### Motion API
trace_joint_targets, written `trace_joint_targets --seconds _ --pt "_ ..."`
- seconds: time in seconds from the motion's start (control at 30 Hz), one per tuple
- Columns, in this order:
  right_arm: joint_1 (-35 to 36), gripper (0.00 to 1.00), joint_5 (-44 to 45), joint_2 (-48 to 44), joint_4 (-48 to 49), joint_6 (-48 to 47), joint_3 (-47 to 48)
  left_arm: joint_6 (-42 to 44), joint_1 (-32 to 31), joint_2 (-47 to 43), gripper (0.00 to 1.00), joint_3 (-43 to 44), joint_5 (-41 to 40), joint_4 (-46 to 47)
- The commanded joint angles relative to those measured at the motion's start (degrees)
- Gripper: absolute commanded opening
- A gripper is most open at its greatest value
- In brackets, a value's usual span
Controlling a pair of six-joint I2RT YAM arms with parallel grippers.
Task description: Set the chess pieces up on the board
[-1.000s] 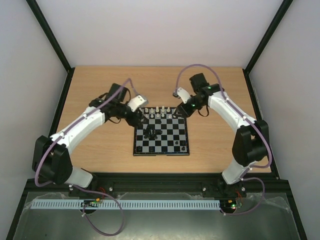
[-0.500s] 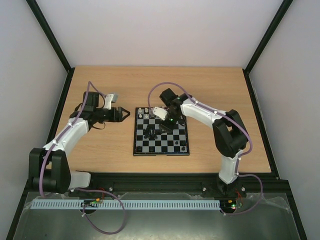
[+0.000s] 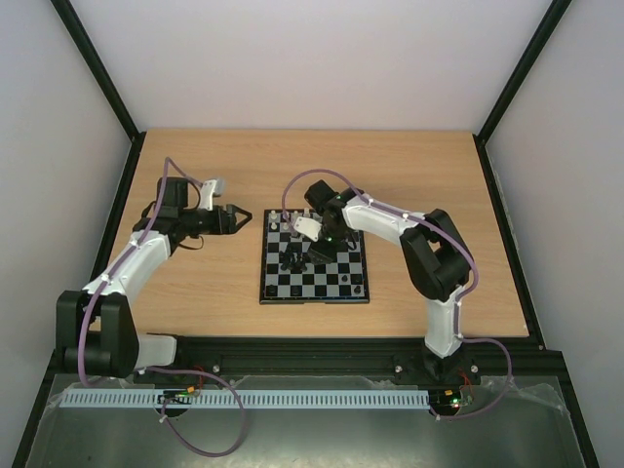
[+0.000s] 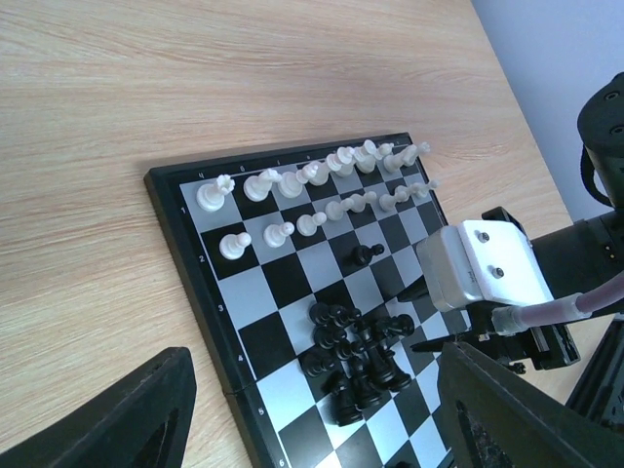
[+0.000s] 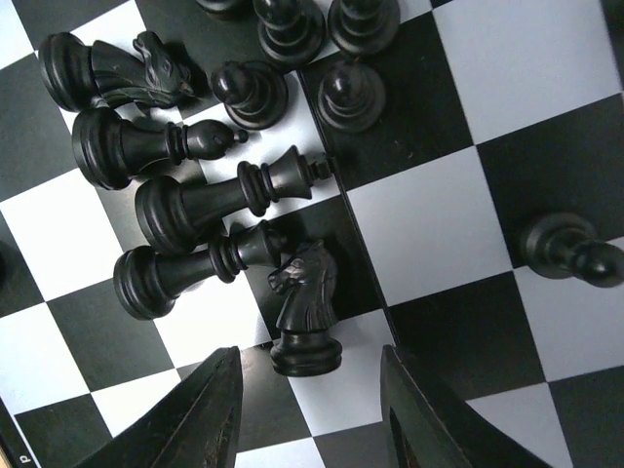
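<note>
Two near ranks of the board are almost bare; only two black pieces stand by the near right corner. Farther in, the black heap sits jumbled mid-board with several pieces on their sides. My right gripper has just swung in over it from beyond the board's far right corner. Its fingers are parted around a black knight that lies on its side, and as far as I can tell they do not touch it yet. My left gripper has pulled back from the far left corner and now hangs over the table just beside the board, jaws spread wide and holding nothing. A single black pawn stands apart beyond the heap. Behind it, the white pieces line the far edge in two rows, though I cannot count them exactly. I judge that the white side is about done and the work now passes to my right arm and the black pieces. The knight looks like the next one to lift and carry to the near rank, with care not to knock its toppled neighbours.
</note>
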Motion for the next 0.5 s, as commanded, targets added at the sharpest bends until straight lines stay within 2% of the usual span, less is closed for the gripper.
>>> trace_joint_targets --seconds 0.0,0.33,0.47 --pt "0.4 0.39 0.2 1.3 -1.2 -0.9 1.0 -0.5 0.5 -1.5 0.71 -1.5 1.4 1.2" --pt "0.6 0.31 0.3 2.9 -0.8 -0.4 1.1 -0.6 0.7 -1.6 0.71 -1.7 1.5 1.5" --pt "0.7 0.31 0.4 3.1 -0.5 -0.2 1.1 -0.7 0.7 -1.6 0.71 -1.9 1.6 1.6"
